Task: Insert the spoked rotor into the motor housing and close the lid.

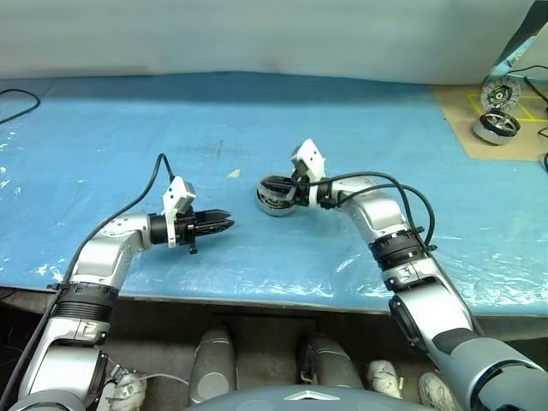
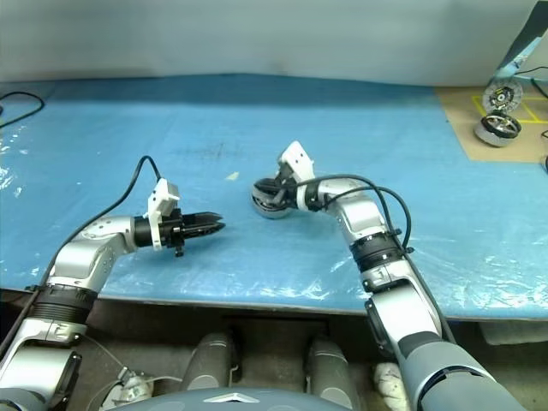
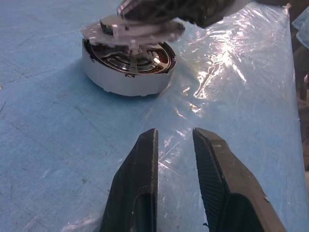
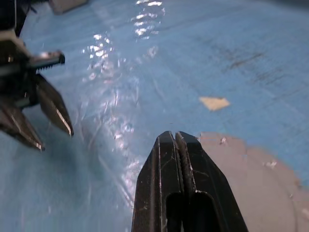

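Left wrist view: copper-wound motor housing point(image 3: 128, 67)

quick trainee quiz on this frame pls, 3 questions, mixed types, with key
1. True or false: the left gripper is empty.
2. Where is the lid?
A. flat on the mat, well away from the housing
B. tilted on top of the motor housing, under the right gripper
C. leaning against the back wall
3. Short answer: are the right gripper's fingers open or shut?

Key: 1 true (jaws slightly apart, nothing between them); 2 B; 3 shut.
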